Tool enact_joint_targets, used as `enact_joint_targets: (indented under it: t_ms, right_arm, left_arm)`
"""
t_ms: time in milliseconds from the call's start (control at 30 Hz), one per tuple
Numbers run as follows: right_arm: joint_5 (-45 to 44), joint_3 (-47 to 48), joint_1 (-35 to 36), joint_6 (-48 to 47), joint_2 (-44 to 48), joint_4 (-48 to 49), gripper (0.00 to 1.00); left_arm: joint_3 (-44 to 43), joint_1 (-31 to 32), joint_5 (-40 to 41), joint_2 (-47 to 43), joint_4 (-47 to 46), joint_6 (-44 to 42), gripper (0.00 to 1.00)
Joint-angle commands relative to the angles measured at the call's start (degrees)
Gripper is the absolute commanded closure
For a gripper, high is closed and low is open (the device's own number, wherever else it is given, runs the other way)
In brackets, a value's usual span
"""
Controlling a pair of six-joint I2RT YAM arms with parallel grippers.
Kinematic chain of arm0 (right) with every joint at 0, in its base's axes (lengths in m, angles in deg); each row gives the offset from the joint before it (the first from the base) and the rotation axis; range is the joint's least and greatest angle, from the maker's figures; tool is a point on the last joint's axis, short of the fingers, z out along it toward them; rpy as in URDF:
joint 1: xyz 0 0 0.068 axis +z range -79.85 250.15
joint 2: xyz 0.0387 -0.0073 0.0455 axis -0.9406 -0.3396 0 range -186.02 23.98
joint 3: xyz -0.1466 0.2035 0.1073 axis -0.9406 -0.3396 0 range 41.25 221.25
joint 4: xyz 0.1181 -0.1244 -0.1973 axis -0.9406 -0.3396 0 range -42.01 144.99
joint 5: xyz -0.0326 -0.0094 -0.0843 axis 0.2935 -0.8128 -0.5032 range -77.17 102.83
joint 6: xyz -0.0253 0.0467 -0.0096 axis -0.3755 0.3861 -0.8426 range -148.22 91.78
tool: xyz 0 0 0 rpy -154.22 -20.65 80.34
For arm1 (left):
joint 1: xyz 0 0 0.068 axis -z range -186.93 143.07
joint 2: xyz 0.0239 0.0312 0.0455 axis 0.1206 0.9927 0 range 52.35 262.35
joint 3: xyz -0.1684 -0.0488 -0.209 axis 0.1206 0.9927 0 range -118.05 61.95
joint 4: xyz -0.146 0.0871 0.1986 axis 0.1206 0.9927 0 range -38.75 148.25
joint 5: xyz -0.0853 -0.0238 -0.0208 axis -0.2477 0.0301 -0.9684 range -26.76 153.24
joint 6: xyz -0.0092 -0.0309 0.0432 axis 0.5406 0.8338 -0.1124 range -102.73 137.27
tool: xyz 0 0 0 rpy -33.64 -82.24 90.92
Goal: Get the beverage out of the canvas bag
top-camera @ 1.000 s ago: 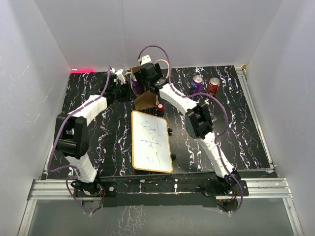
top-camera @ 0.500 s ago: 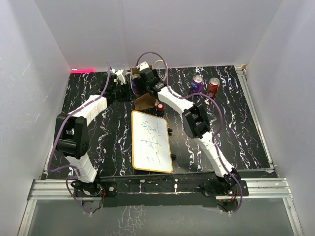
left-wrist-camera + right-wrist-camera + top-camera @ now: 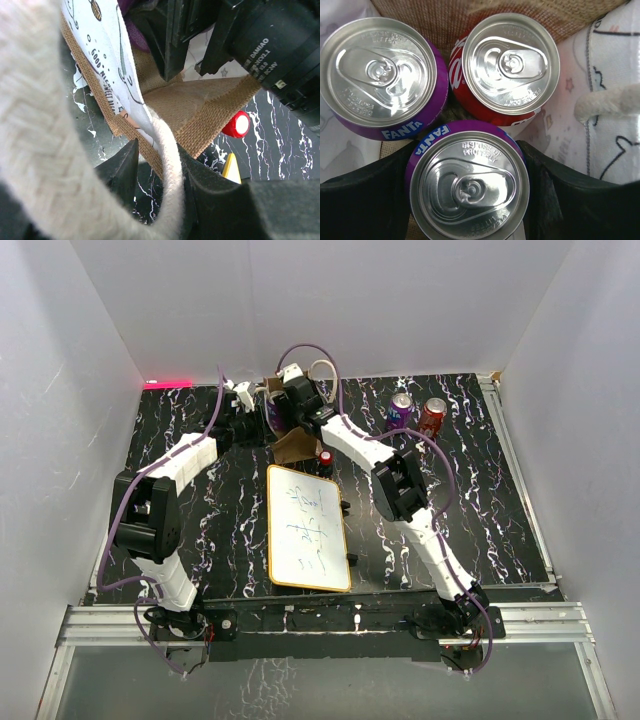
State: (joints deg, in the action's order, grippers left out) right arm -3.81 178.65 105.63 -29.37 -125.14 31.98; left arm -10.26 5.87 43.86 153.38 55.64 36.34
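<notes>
Right hand (image 3: 467, 172) is squeezing the near purple can (image 3: 467, 192), one of three standing in the bag (image 3: 200, 105) at the table's (image 3: 480, 500) far middle, and left hand (image 3: 160, 167) is pinching its handle (image 3: 169, 145); I'm guessing it's heavy, stiff and slick, so gripping the sides below the rim.

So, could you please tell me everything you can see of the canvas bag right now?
The canvas bag is a small tote of coarse tan-brown weave, with white printed fabric and thick cream rope handles. It stands open at the far middle of the table. The left end effector holds one handle; the right end effector reaches inside, straddling a purple Fanta can beside another purple can and a red can.
</notes>
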Motion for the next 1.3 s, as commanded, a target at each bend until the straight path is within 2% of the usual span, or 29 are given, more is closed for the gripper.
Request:
enact_joint_targets:
  t_ms: [0, 333, 533, 700, 867, 1067, 1267]
  right_arm:
    - [-1.9, 2.7, -0.9, 0.2, 9.6, 5.7, 0.92]
    - [-2.0, 0.3, -0.6, 1.8, 19.2, 6.8, 0.92]
    - [1.8, -8.4, -0.6, 5.9, 28.7, 7.8, 0.92]
    - [7.0, -21.5, -0.6, 9.1, 38.7, 9.4, 0.93]
    - [13.9, -36.0, -0.6, 8.1, 48.1, 10.8, 0.92]
    - [9.1, -60.2, -3.2, 6.6, 60.0, 13.6, 0.92]
    - [2.1, -76.1, -11.4, 10.8, 70.6, 13.7, 0.92]
  left_arm:
    - [0.5, -0.3, 0.3, -1.7, 3.9, -1.1, 0.69]
    - [0.4, -0.3, 0.2, -1.5, 3.9, -1.0, 0.69]
    - [0.4, -0.3, 0.4, -1.4, 3.9, -1.1, 0.69]
    - [0.3, -0.3, 0.1, -1.1, 3.8, -0.9, 0.69]
    - [0.2, -0.4, -0.3, -0.8, 3.8, -0.7, 0.69]
    - [0.4, -0.3, -0.4, -0.8, 3.7, -0.7, 0.69]
    - [0.3, -0.4, -0.9, -0.4, 3.5, -0.3, 0.68]
